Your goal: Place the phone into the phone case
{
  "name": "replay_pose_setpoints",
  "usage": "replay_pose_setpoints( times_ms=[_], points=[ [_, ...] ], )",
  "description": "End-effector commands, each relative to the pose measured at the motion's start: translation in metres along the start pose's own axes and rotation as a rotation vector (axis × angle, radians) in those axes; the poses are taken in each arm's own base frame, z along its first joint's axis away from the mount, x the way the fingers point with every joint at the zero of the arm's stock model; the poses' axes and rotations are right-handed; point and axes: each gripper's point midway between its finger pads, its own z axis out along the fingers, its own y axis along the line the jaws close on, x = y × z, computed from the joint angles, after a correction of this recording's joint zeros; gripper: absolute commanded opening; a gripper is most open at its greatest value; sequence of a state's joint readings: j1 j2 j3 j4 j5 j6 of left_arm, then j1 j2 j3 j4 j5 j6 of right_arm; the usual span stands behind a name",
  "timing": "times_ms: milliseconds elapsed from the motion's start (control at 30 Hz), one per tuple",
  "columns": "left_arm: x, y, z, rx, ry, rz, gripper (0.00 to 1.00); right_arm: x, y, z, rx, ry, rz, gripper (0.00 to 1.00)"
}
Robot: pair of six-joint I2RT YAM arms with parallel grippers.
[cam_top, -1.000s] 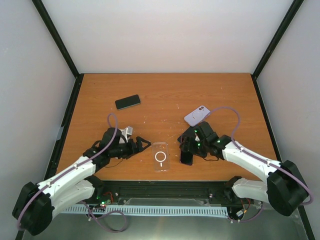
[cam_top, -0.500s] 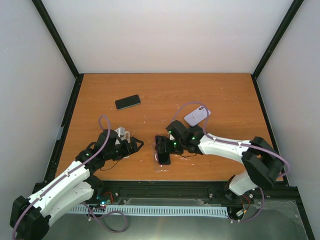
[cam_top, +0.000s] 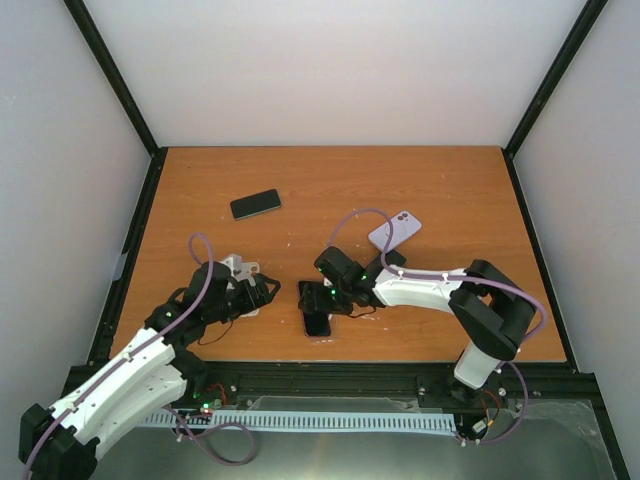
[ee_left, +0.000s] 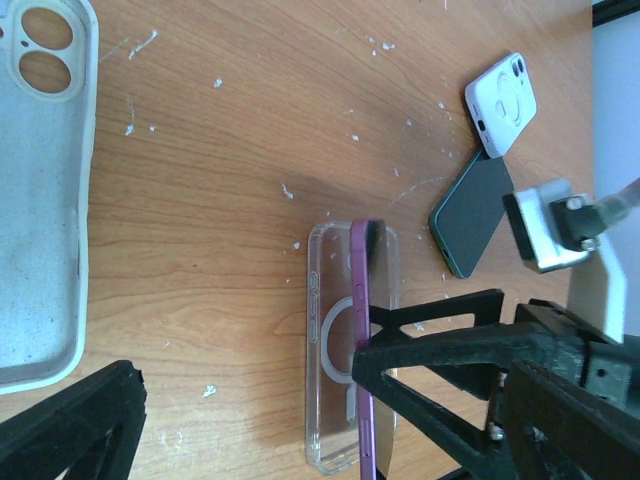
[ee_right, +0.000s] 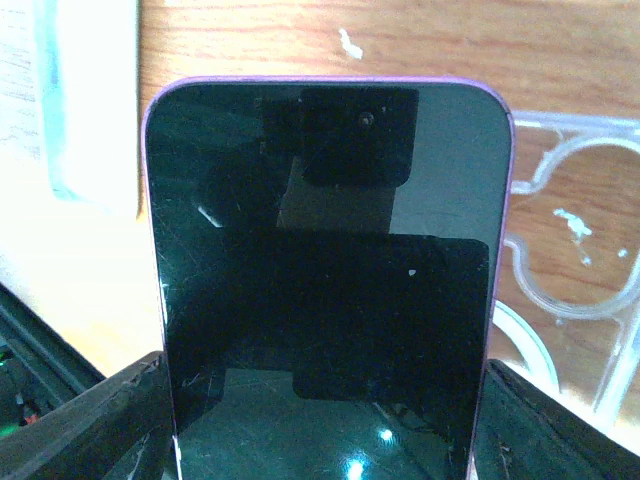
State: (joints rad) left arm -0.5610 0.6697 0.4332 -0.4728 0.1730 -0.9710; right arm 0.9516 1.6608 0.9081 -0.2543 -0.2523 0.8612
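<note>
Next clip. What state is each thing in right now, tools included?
purple phone: gripped, tilted face up over the clear case, not seated.
clear case: flat on the table, no phone seated.
white case: flat, empty, inside up.
black phone: flat, screen dark.
right tool: shut on the purple phone.
left tool: open, empty.

Purple-edged phone (ee_left: pixel 360 280), dark screen, tilted face up over flat-lying clear case (ee_left: pixel 328 385)
</note>
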Motion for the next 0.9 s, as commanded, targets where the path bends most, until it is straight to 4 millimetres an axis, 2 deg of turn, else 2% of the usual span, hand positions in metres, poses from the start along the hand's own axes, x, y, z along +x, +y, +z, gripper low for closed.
replay_pose_setpoints(
  times_ms=[0, 100, 433, 567, 767, 867],
  points=[
    [-0.009, -0.002, -0.008, -0.006, -0.044, -0.006, 0.97, -0.003, 0.005, 0.002, 0.014, -0.012, 0.025, 0.62],
    [-0.011, -0.002, -0.009, -0.015, -0.051, -0.002, 0.96, 0.001, -0.006, 0.005, 0.065, -0.001, 0.044, 0.63],
    [-0.007, 0.001, -0.003, -0.016, -0.030, -0.006, 0.96, 0.007, -0.021, 0.007, 0.137, -0.002, 0.094, 0.69],
    [-0.005, 0.001, 0.000, -0.023, -0.011, -0.006, 0.95, 0.010, -0.022, 0.007, 0.150, 0.009, 0.103, 0.77],
    [-0.001, 0.000, 0.004, -0.015, 0.015, -0.003, 0.94, 0.006, -0.012, -0.004, 0.112, -0.013, 0.086, 0.94],
    [-0.001, -0.002, 0.005, -0.009, 0.020, -0.005, 0.93, 0.005, -0.008, -0.010, 0.088, -0.033, 0.075, 0.96]
  ],
)
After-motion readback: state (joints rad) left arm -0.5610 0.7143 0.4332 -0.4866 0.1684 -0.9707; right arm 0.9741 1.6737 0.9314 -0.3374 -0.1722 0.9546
